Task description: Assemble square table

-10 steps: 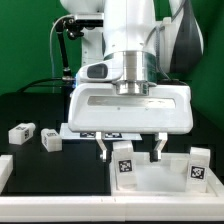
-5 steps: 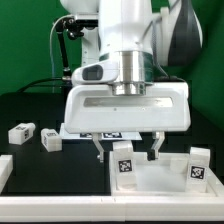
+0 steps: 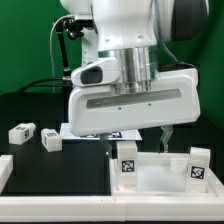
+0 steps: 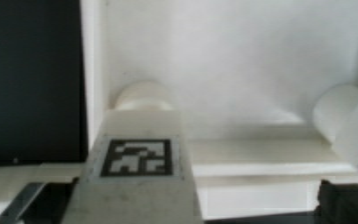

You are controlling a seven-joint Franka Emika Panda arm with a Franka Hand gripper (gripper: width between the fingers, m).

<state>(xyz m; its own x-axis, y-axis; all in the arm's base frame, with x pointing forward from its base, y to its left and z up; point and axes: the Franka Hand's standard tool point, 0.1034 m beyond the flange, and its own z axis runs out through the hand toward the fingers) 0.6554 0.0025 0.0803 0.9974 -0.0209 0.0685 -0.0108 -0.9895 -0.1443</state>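
My gripper (image 3: 137, 146) hangs over the one square tabletop (image 3: 160, 180), which lies underside up on the exterior view's right. My two fingers (image 3: 109, 150) are spread apart and grasp nothing, one on each side of an upright leg (image 3: 127, 162). A second upright leg (image 3: 200, 166) stands further right on the tabletop, and two more lie loose on the black table (image 3: 50, 172) to the left, the outer loose leg (image 3: 20, 131) and the inner loose leg (image 3: 51, 141), making four legs.

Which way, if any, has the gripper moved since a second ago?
Yes: the gripper has twisted and shifted toward the exterior view's right, judged against the leftmost loose leg.
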